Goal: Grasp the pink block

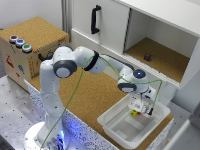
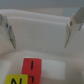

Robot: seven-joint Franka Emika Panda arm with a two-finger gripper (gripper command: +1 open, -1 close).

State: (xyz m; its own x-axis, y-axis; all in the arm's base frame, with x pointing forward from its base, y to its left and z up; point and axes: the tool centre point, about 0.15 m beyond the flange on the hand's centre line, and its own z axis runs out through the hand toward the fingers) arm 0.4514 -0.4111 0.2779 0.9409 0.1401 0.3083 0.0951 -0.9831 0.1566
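Observation:
The pink block [image 2: 31,66] is a small reddish cube lying on the floor of the white tray [image 2: 50,55], touching a yellow cube [image 2: 15,79] beside it. In the exterior view the pink block [image 1: 138,111] and the yellow cube [image 1: 133,113] show just under the fingers, inside the tray [image 1: 112,121]. My gripper [image 1: 142,106] hangs down into the tray right above them. It is open and empty [image 2: 41,35], with one finger [image 2: 9,32] on each side. The block lies off the middle of the gap, towards one finger.
A small dark purple object [image 1: 147,57] lies in the open cabinet compartment on the cork shelf. A cabinet door with a black handle [image 1: 95,19] stands behind. A cork-topped box with coloured buttons [image 1: 20,42] sits at the exterior view's left. The tray walls surround the gripper.

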